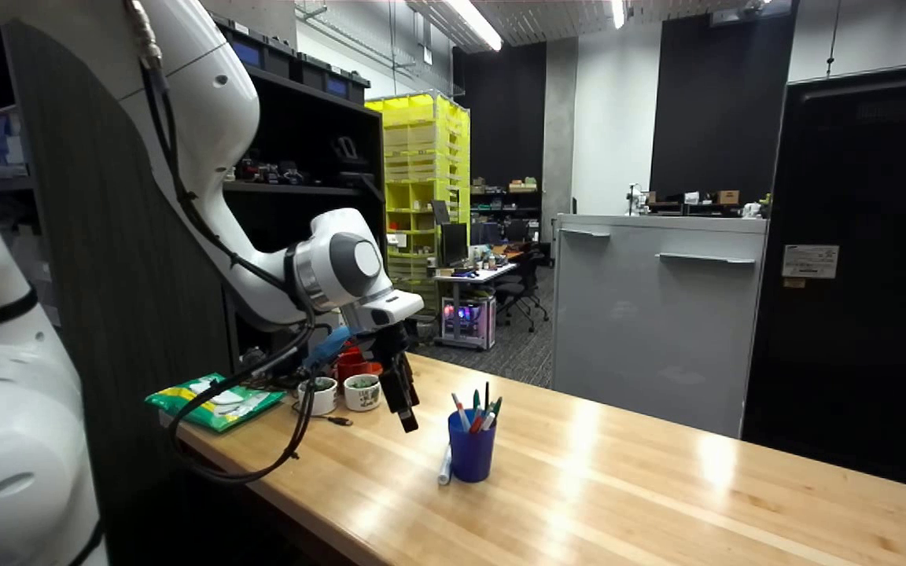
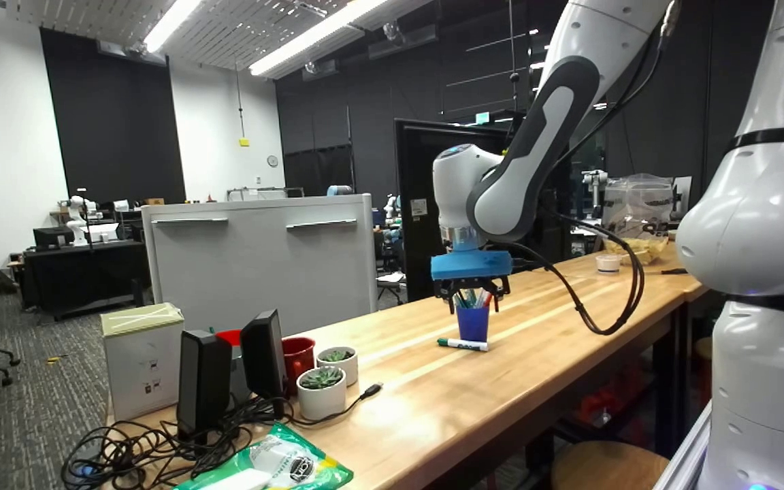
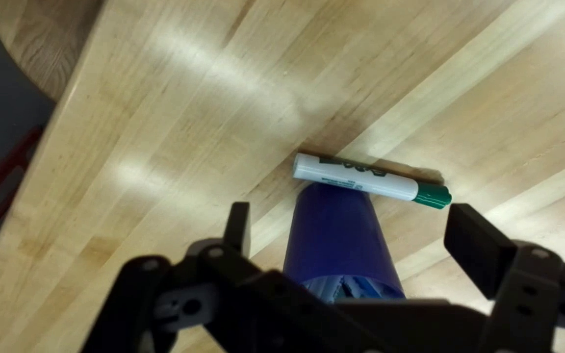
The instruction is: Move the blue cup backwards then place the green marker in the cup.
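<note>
White box (image 2: 143, 374) far left in an exterior view, then tangled black cables (image 2: 160, 446), two black speakers (image 2: 201, 381), green bag (image 2: 303, 463) closest to camera, red mug (image 2: 298, 357), two white pots (image 2: 322, 403) with succulents (image 2: 324, 378), all at near end of wooden table (image 2: 426, 381). Next, green marker (image 2: 463, 345) lying on the wood, green cap to the left, along the foot of blue cup (image 2: 473, 325); touching or just beside, cannot tell. Cup upright on table, several pens (image 2: 471, 297) sticking up from rim. Gripper (image 2: 474, 309) held above table, fingers spread wide in wrist view; in an exterior view its black fingers (image 1: 399, 393) hang left of the cup, apart from it. Small white tub (image 2: 608, 264) farther along table, white arm (image 2: 749, 211) at far right, bent over table
</note>
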### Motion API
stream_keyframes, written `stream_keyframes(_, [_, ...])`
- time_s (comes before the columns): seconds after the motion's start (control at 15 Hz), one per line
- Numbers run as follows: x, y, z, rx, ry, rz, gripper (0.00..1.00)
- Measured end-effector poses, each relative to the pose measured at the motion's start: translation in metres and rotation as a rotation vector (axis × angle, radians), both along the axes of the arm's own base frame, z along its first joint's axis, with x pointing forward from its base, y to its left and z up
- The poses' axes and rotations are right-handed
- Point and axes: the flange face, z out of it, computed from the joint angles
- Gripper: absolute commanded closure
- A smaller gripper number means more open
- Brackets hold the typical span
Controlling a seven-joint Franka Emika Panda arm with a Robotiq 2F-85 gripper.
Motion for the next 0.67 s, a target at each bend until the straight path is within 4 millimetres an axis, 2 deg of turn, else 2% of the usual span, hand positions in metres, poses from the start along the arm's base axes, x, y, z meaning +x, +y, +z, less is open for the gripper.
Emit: stream_keyframes(0.67, [0.029,-0.012,-0.021,0.032,0.003,0.025,0.0])
